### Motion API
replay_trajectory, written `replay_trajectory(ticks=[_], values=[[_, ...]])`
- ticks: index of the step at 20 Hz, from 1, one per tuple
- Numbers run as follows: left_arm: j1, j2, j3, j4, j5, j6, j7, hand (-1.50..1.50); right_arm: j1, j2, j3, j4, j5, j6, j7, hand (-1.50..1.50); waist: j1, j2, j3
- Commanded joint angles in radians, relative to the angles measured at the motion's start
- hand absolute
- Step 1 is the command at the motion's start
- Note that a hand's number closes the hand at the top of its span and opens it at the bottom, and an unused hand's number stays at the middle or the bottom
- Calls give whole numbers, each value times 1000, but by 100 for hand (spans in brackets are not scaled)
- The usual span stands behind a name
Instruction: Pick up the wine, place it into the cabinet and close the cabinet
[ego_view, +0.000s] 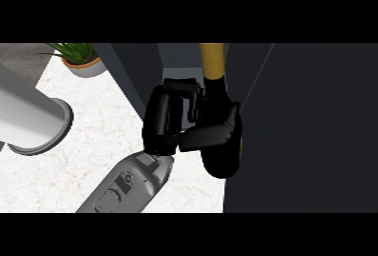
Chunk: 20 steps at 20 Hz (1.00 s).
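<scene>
A: Any brand, label or writing you can read?

B: None that I can make out. At the far left a wide grey cylinder (29, 117) stands on the pale marbled table (88, 150). Behind it, near the top edge, sits a potted plant (80, 59) with green leaves.

A: And the robot hand?

B: One grey forearm comes up from the lower edge to a black robot hand (177, 120). I can't tell for sure whether it is the left or the right. Its fingers are curled round the wine bottle (220, 100).

A: Where is the bottle, exactly?

B: In that hand's grasp, just right of the palm. It is dark, with a yellow neck pointing toward the top edge. It is held in front of the narrow opening of the dark cabinet (303, 125), between the cabinet's left wall and the large dark panel on the right.
</scene>
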<state>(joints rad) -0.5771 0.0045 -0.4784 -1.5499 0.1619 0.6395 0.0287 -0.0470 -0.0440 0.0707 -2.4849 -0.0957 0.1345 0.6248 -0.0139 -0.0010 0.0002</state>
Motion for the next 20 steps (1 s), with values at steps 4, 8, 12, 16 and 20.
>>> replay_trajectory(ticks=[4, 8, 12, 16, 20], values=[[-41, -4, 63, 94, 82, -25, -33, 150, -6, -42, -65, -123, -123, 5, 96, -150, 1, 1, 0], [7, -4, -13, 138, 158, 24, -171, 150, 121, 14, 28, -105, -37, 36, -28, -150, -2, 1, 0], [66, -4, 47, 158, 196, -57, -246, 150, -55, -31, -83, -80, -112, -17, 84, -150, 6, 2, 0], [24, -4, -63, 247, 184, 54, -289, 150, -80, -23, -31, -103, -76, -32, 135, -150, 1, 1, -1], [39, -4, -5, 307, 117, 3, -298, 150, -58, -13, -16, -130, -61, -42, 137, -150, 6, 0, -1]])
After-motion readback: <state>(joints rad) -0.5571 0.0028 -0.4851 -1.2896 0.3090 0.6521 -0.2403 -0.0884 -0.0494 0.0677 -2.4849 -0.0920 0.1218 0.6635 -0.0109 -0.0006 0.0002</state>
